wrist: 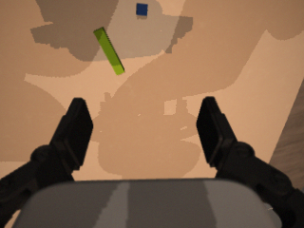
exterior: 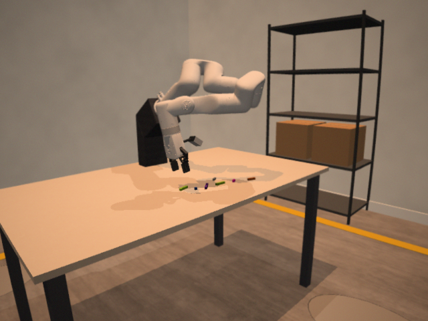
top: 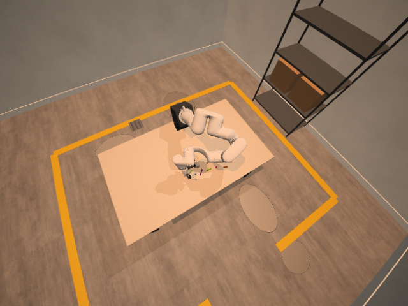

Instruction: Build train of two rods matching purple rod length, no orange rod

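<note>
My gripper is open and empty, above the table. A lime rod lies flat, ahead of the fingers in the wrist view. A small blue rod lies apart from it. The purple rod lies right of the blue one, turned across. Further right are a second lime rod, a magenta rod and an orange rod. A grey rod lies behind the second lime rod. No rods touch.
The table carries the rods and the arm's shadows. The arm's black base mount stands at its back edge. A shelf rack with brown boxes stands beyond the table.
</note>
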Controlling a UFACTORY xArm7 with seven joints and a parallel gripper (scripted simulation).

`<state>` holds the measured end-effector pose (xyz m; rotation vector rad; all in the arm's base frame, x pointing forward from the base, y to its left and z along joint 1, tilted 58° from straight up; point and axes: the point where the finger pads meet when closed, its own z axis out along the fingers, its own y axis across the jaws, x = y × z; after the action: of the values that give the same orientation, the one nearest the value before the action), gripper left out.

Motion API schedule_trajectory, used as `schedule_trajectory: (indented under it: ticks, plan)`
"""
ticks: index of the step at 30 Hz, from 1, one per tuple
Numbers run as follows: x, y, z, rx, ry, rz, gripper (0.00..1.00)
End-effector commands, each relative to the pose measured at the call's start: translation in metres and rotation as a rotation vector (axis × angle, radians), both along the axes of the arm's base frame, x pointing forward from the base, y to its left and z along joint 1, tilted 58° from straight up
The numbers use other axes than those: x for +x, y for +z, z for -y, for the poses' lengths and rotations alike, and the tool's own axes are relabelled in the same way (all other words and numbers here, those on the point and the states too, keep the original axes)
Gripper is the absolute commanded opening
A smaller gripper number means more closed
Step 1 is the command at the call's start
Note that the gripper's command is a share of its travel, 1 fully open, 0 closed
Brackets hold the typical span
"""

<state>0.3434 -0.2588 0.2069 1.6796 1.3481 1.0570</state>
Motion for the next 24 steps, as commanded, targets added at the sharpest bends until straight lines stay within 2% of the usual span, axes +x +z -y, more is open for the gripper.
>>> schedule_trajectory:
  ticks: [1,16,24]
  plan:
    - [0.004,-0.007,-0.012,-0.035,-0.020,-0.042,1.00]
    - [0.015,-0.028,-0.051,-0.140,-0.055,-0.159,1.00]
    - [0.017,-0.030,-0.059,-0.169,-0.065,-0.175,1.00]
